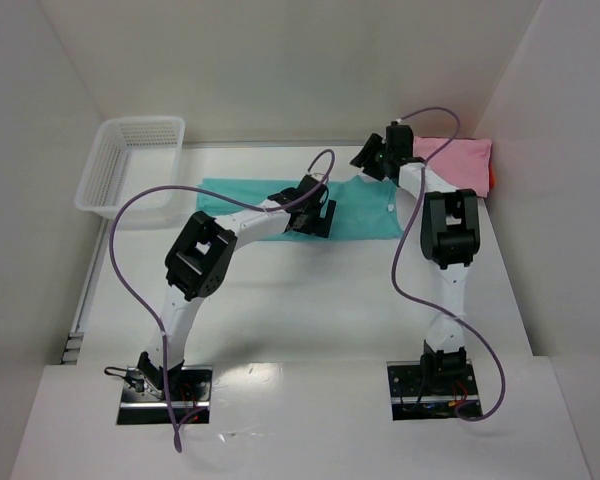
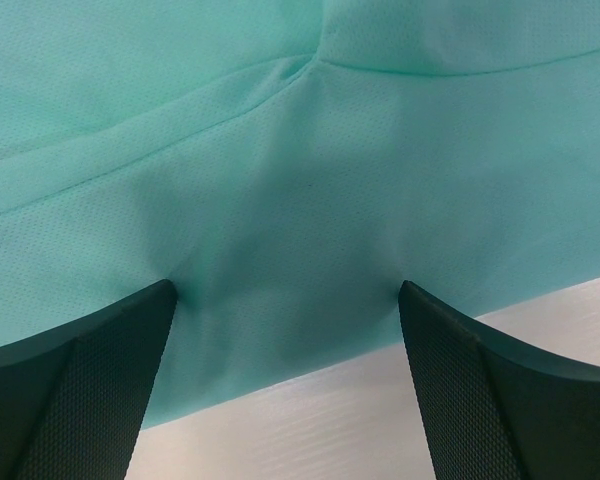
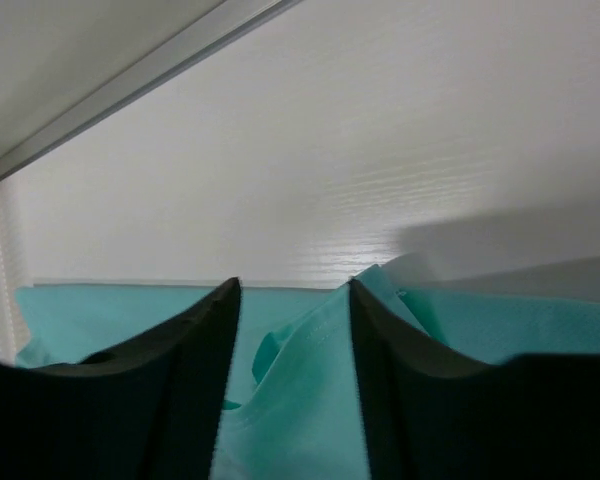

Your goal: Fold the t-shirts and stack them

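Note:
A teal-green t-shirt (image 1: 240,195) lies folded into a long strip across the middle of the table. My left gripper (image 1: 315,215) hovers low over its near edge, jaws wide open. In the left wrist view the teal cloth (image 2: 300,150) and its hem lie between the fingers of the left gripper (image 2: 287,290). My right gripper (image 1: 365,160) is at the shirt's collar end. There the right gripper (image 3: 293,285) stands open, and a raised fold of teal cloth (image 3: 305,400) sits loose between its fingers. A folded pink t-shirt (image 1: 458,158) lies on a red one (image 1: 492,180) at the back right.
A white mesh basket (image 1: 100,185) stands at the back left, against the left wall. White walls close in the table at the back and on both sides. Purple cables loop above both arms.

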